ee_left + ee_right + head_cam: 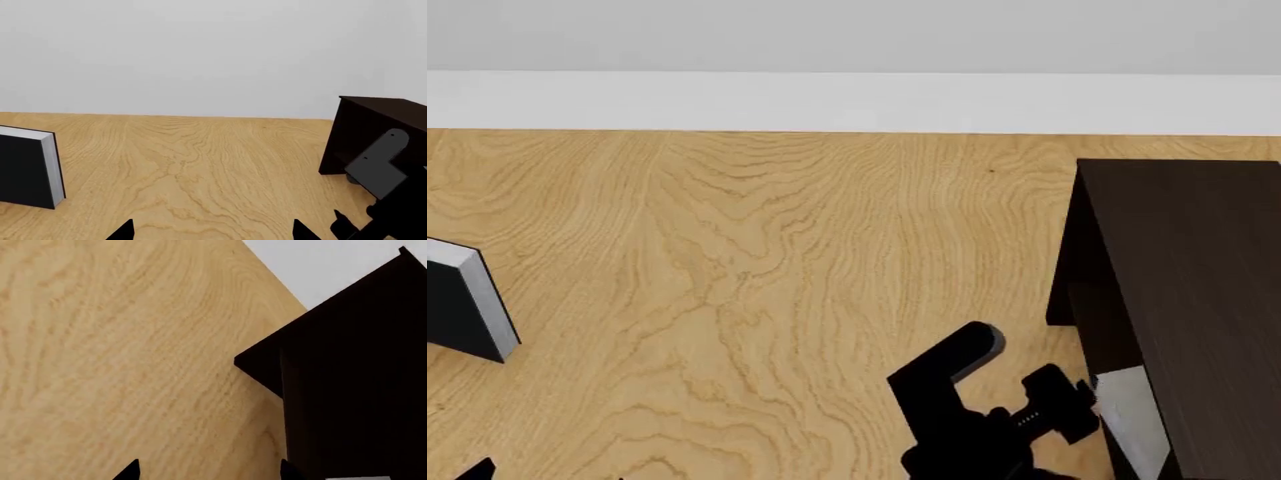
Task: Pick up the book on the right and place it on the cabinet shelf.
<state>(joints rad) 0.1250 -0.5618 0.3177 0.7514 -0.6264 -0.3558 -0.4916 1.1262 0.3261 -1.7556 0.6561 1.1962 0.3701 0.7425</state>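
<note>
The dark cabinet shelf [1188, 280] stands at the table's right side, and it also shows in the wrist views [373, 130] [353, 365]. A light grey book [1132, 415] shows inside the cabinet's open side, low down; a pale strip of the book [357, 478] edges the right wrist view. My right gripper [1076, 405] is just in front of it. In its own view the right gripper [203, 471] is open, with only bare wood between the tips. My left gripper [213, 231] is open too, above the table with nothing in it.
A black-covered book [465, 300] with white pages stands upright at the table's far left, and the left wrist view shows this black book [27, 167] too. The wooden table [774, 260] ends at a white wall behind. My right arm [383, 167] crosses in front of the cabinet.
</note>
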